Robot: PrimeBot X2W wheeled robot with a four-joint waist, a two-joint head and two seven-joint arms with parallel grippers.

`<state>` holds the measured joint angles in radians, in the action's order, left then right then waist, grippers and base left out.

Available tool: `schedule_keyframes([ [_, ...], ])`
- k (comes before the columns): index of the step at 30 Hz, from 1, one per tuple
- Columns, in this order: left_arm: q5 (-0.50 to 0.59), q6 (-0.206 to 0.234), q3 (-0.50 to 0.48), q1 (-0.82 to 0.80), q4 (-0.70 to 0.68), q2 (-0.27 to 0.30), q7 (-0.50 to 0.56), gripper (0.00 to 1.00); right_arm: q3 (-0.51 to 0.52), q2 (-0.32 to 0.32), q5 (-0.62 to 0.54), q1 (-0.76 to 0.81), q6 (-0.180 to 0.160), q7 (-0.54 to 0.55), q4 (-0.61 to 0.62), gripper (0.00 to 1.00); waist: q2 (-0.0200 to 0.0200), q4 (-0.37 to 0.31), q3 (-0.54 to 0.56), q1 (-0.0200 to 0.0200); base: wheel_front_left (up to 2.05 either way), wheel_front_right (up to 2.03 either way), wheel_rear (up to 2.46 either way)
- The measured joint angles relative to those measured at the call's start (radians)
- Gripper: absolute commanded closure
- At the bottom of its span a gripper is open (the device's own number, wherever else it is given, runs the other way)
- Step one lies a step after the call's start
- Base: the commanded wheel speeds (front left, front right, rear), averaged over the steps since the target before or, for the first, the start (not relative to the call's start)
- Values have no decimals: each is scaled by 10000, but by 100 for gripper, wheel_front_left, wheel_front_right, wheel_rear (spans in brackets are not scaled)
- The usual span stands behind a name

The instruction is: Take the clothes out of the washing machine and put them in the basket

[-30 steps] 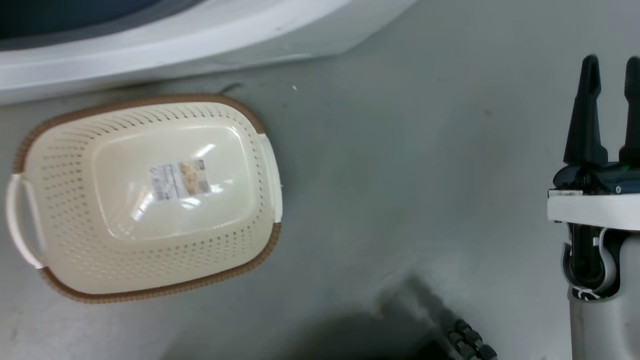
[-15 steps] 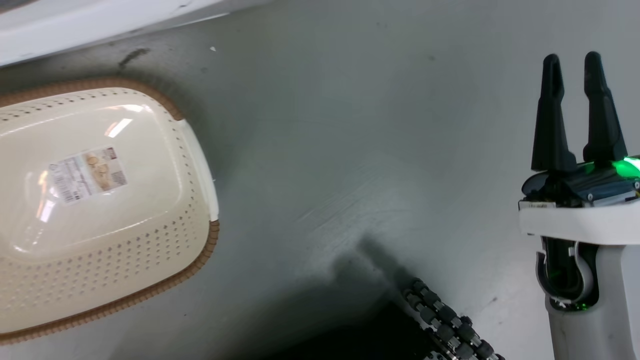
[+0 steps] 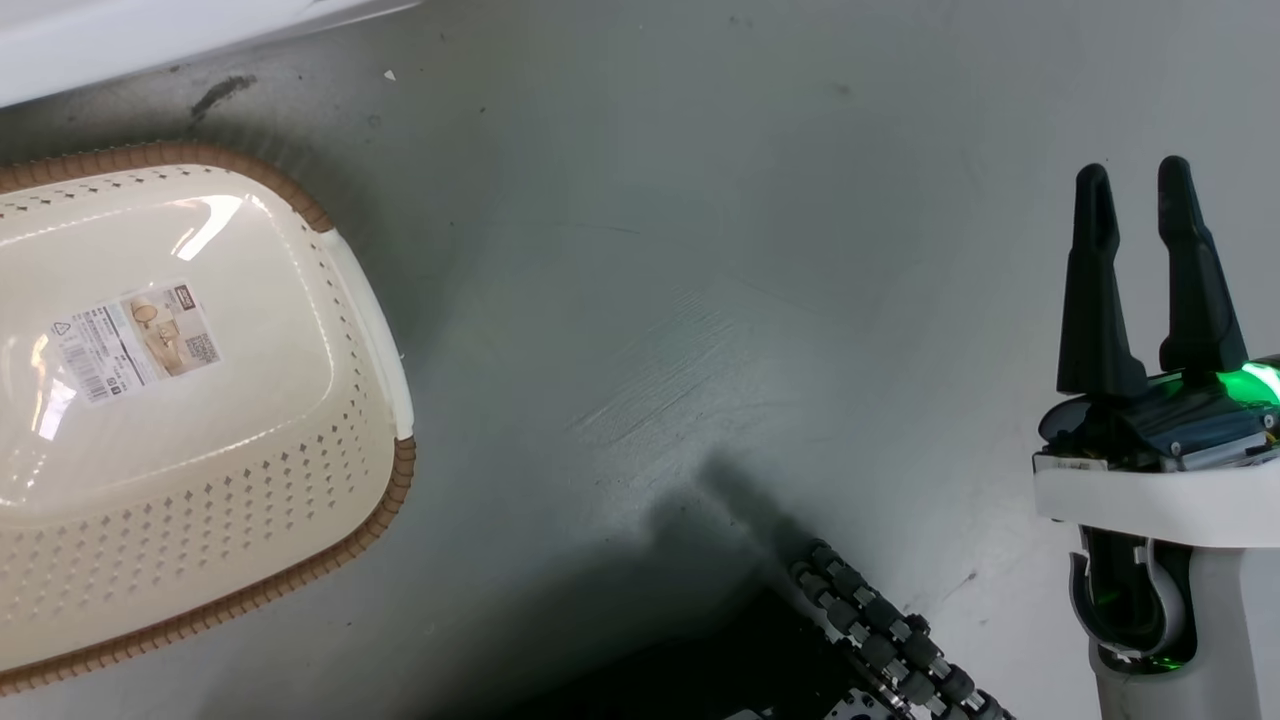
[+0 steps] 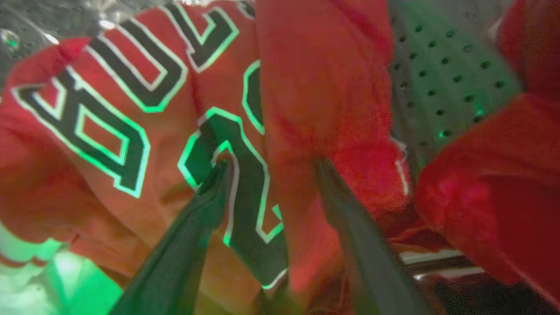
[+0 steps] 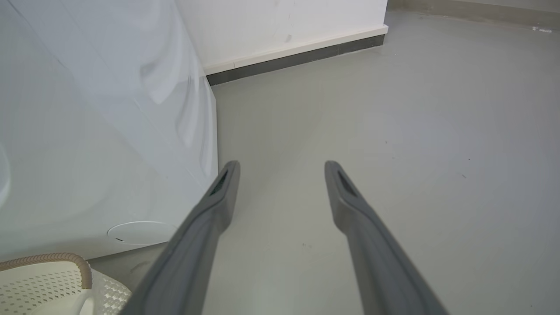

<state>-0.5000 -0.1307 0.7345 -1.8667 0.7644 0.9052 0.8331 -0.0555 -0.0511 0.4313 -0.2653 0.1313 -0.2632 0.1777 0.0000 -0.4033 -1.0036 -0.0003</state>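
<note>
The washing machine (image 5: 100, 131) is the largest thing. The right wrist view shows its smooth white side panel beside a white wall with a dark skirting. The left wrist view looks inside at the drum (image 4: 442, 65), dull steel dotted with small round holes. The head view catches a strip of its white base at the top left.

The floor (image 3: 700, 250) is matt grey, scuffed in faint streaks. The basket (image 3: 250, 520) stands on it close to the machine's foot. It is cream plastic and a rounded rectangle, with diamond-shaped holes in rows and a ribbed brown rim. Its glossy bottom is bare around a paper label (image 3: 135, 340).

The clothes lie in the drum. They are a crumpled red jersey (image 4: 109, 109) with black letters edged in white, and more red cloth (image 4: 490, 183) beside it.

The left gripper (image 4: 273, 166) is spread, its dark fingers pushed against the jersey with a red fold between them, not pinched. The right gripper (image 3: 1135, 172) is parted and holds nothing, above the floor and well apart from the basket.
</note>
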Motion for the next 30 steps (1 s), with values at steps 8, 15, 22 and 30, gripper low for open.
schedule_keyframes([
  [8,-780,-2,577,-455,606,-117,259,100,15,0,-13,35,-2,0,228,0,0,54,-129,-1,0,0,0],
  [15,-989,-2,846,-678,836,-213,-562,100,42,0,-75,0,-2,0,265,0,0,113,-165,0,0,0,0],
  [22,-826,2,913,-901,1267,-238,-2399,100,159,0,-61,-351,-2,2,159,0,0,55,41,4,0,0,0],
  [30,-1110,2,796,46,2015,-485,-4550,100,548,0,-284,-684,-2,0,-201,0,0,102,724,4,0,0,0],
])
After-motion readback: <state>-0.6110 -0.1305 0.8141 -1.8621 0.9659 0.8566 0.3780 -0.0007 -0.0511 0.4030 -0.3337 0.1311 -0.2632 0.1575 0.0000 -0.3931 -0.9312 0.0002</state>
